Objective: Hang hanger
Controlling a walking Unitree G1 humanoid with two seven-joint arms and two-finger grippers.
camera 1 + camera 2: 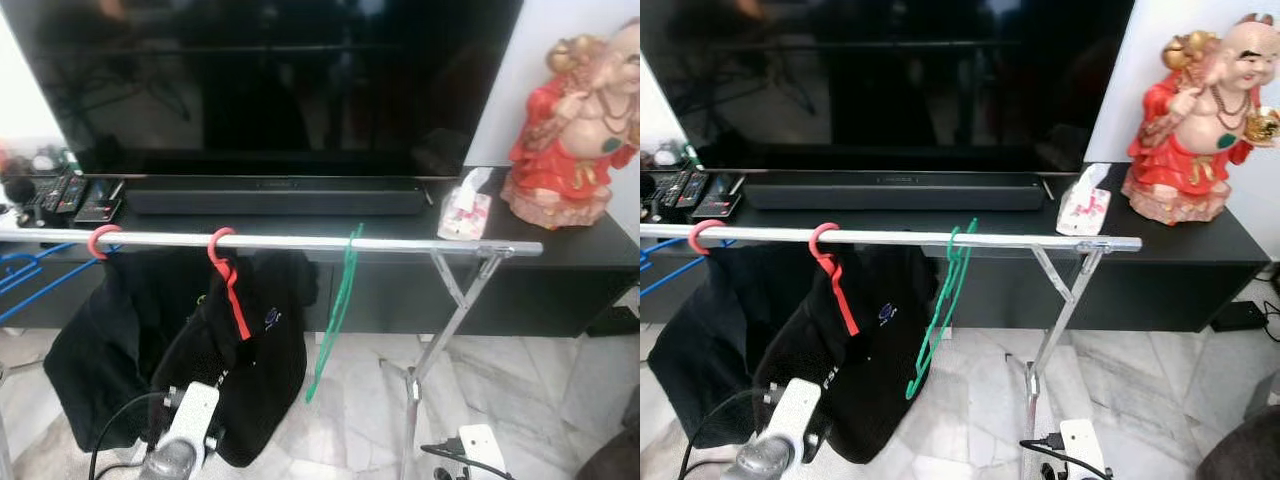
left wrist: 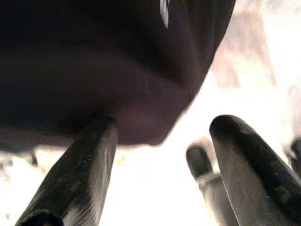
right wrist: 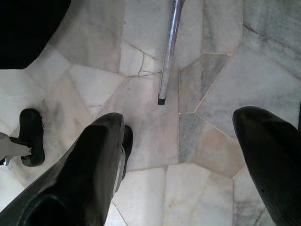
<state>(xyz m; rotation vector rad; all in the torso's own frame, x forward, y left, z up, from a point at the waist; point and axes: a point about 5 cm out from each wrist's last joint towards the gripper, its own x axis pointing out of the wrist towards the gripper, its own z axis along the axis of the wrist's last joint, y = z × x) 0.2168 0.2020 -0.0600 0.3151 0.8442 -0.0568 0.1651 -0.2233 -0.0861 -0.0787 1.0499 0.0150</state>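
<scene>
Shiny metal rail, thin green plastic hanger, matt black cloth garments, polished marble floor

Soft daylight, overexposed blurry left-wrist view

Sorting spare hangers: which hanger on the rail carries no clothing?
The green hanger, nearest the rail's stand end, hangs bare. The two red-hooked hangers to its left each hold a black garment.
</scene>
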